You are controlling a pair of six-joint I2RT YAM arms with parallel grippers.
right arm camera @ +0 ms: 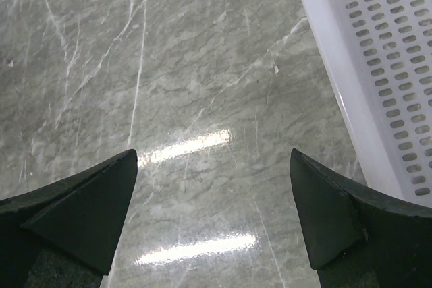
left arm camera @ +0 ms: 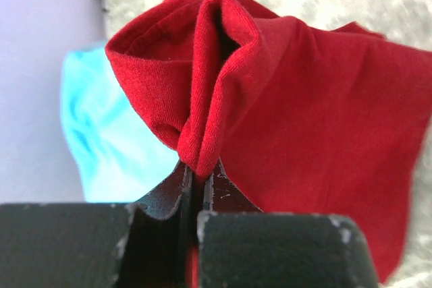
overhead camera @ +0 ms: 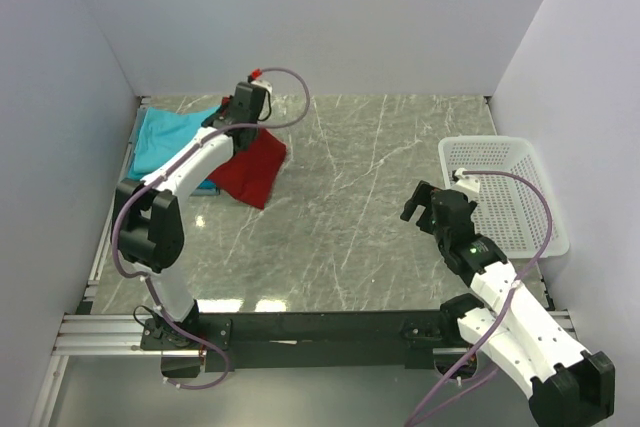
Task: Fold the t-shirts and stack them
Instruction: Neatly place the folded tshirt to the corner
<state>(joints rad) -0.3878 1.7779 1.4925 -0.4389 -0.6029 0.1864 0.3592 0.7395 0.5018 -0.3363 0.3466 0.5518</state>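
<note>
A dark red t-shirt lies folded at the back left of the table, one part lifted. My left gripper is shut on a pinched fold of it; the wrist view shows the red cloth bunched between the fingers. A teal t-shirt lies flat beside it against the left wall, partly under the red one, and shows behind the red cloth in the left wrist view. My right gripper is open and empty above bare table, left of the basket.
A white lattice basket stands at the right edge of the table; its rim shows in the right wrist view. White walls close in the left, back and right sides. The marble tabletop lies between the arms.
</note>
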